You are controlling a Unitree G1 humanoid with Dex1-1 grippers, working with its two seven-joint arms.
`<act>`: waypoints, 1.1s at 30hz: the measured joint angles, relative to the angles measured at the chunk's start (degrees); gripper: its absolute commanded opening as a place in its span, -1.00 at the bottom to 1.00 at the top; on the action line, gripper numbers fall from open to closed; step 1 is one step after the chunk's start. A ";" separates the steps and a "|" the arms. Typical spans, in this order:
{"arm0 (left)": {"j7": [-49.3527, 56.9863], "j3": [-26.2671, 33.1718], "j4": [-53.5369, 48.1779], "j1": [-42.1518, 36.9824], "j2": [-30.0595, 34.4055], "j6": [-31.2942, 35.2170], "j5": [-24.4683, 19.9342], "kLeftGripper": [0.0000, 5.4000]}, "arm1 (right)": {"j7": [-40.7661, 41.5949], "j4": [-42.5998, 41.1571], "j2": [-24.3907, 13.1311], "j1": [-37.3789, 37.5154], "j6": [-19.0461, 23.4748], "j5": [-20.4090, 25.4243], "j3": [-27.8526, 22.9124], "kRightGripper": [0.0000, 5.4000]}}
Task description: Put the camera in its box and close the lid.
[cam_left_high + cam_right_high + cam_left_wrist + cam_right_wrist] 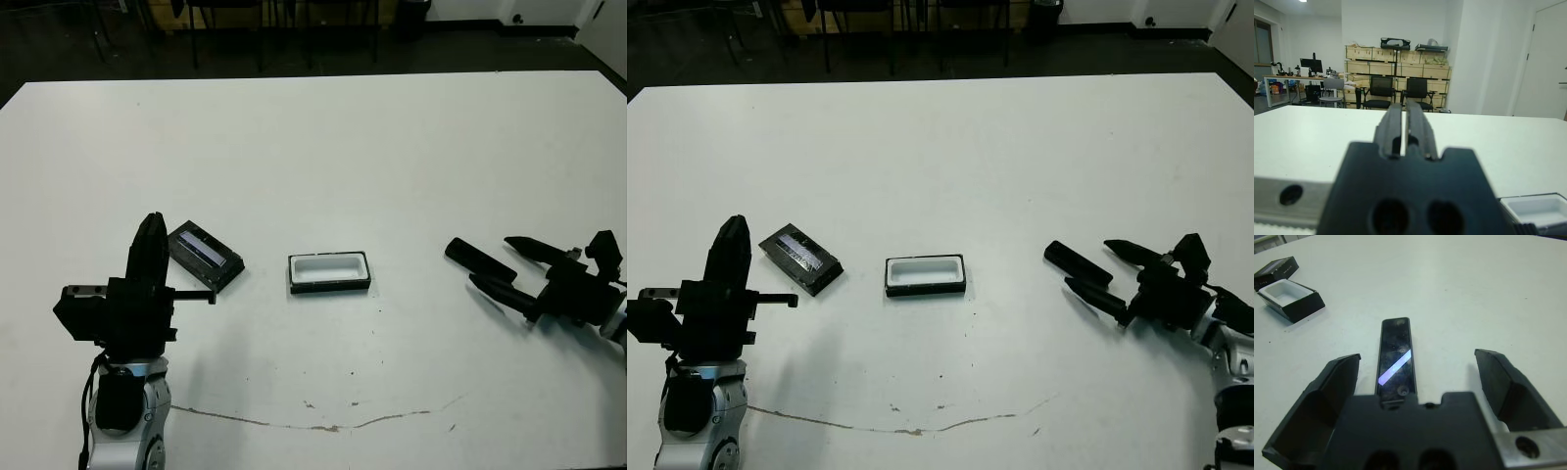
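The camera [478, 258] lies flat on the table at the right, a slim black bar with a lit streak on its face [1396, 357]. My right gripper [492, 261] is open and low over the table, one finger on each side of the camera without touching it. The box [329, 272], a black tray lined in white, sits open at the table's middle. The lid [204, 257] rests flat to the left of the box, glossy strip up. My left gripper [149, 245] points forward, roughly level, above the table just left of the lid, shut and holding nothing, fingers [1400, 127] pressed together.
A thin crack line [323, 425] runs across the white tabletop near the front edge. Chairs and stacked crates [1396, 73] stand beyond the far edge of the table.
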 measured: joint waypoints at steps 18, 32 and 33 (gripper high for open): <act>0.17 -0.11 0.07 0.07 0.00 -0.03 0.26 -1.00 | -1.98 0.37 -2.72 -1.27 -2.44 -5.47 4.13 0.14; 0.25 -0.24 -0.11 0.22 -0.10 0.16 0.25 -1.00 | -4.88 -24.31 -7.26 8.70 15.76 -5.32 4.51 -0.77; 0.38 -0.24 -0.27 0.23 -0.10 0.44 0.31 -1.00 | -6.19 -26.61 -7.68 9.35 17.24 -5.67 4.53 -0.80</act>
